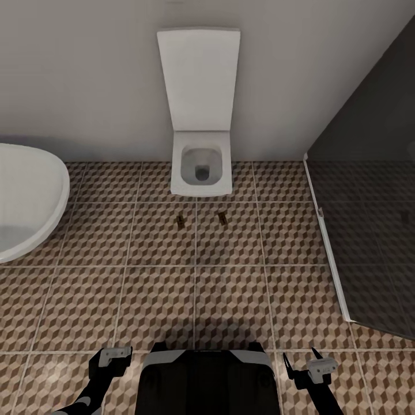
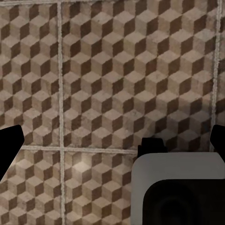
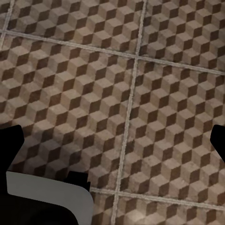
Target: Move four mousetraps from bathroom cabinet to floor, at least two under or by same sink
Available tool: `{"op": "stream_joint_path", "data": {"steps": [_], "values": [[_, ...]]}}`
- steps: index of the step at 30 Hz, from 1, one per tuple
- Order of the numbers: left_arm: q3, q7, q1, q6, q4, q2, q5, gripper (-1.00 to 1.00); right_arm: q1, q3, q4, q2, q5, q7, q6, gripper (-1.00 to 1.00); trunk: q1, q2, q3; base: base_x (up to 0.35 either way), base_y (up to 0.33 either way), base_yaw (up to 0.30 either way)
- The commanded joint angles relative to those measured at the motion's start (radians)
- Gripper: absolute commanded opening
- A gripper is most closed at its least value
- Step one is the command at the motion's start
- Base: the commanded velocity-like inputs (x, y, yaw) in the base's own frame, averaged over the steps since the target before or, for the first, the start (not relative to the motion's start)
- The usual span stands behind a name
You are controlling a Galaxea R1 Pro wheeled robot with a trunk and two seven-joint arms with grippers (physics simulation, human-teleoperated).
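2 mousetraps [image 1: 182, 221] by toilet [image 1: 201, 167] in head view; wrists see bathroom floor [image 2: 117, 70]

The bathroom floor [image 1: 196, 300] is wide open in the middle. A toilet [image 1: 202, 167] stands at the far wall, a bathtub [image 1: 26, 199] blocks the left, a dark glass screen [image 1: 369, 230] blocks the right. Two mousetraps [image 1: 182, 221] lie near the toilet.

Two mousetraps [image 1: 181, 221] [image 1: 222, 217] lay on the floor [image 1: 161, 288]; there was one toilet [image 1: 201, 167], one bathtub [image 1: 29, 202], one shower screen [image 1: 369, 230].
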Motion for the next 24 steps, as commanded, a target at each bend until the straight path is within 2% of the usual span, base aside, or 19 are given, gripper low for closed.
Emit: {"op": "stream_joint_path", "data": {"steps": [1,24], "values": [[-0.008,-0.001,-0.001,-0.005,0.004,0.0,0.007,1.0,0.0,0.007,0.001,0.0,-0.006,0.001,-0.003,1.0,0.001,-0.001,-0.001,0.0,0.0,0.0],[-0.008,-0.001,-0.001,-0.003,0.004,0.0,0.007,1.0,0.0,0.007,0.0,0.007,-0.007,0.002,-0.003,1.0,0.001,-0.001,-0.001,0.0,0.0,0.0]]}}
